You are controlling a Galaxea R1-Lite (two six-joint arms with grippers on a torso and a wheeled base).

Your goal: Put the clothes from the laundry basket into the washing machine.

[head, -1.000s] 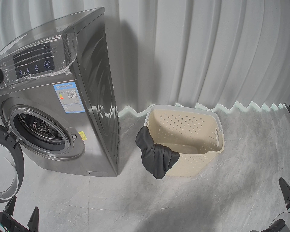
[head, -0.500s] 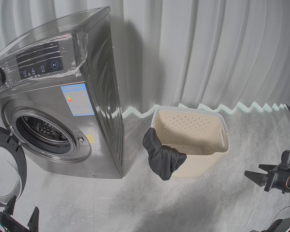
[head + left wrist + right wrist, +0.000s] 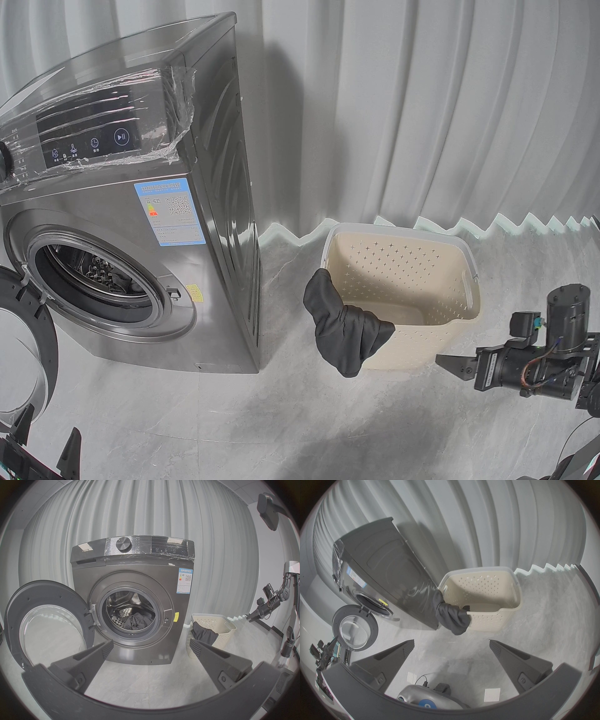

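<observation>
Your right pincer (image 3: 451, 642) is spread wide and holds nothing. It hangs above the grey floor (image 3: 281, 412) and points toward the laundry basket (image 3: 406, 269). The basket stands ahead of it, near but apart. From the head view, the fingertip you can see is close to the basket's near corner, with a gap between them.

A black garment (image 3: 340, 331) is draped over the basket's rim on the side farther from this pincer. Part of it hangs down the outer wall and part drops inside. The stretch of the basket's bottom that you can see is bare.

Your left pincer (image 3: 150, 642) is also spread and empty, high above the floor. The washing machine (image 3: 219, 206) stands straight ahead of it, well apart. Its round door (image 3: 47, 620) is swung fully open to the left of the pincer. Through the opening you can see dark clothes (image 3: 136, 620) lying in the bottom of the drum. From this pincer the basket sits ahead and to the right, just beside the machine's side panel. The black garment hangs on the basket corner nearest the machine.

A pale pleated curtain (image 3: 437, 112) hangs behind both the machine and the basket, far beyond either pincer.
</observation>
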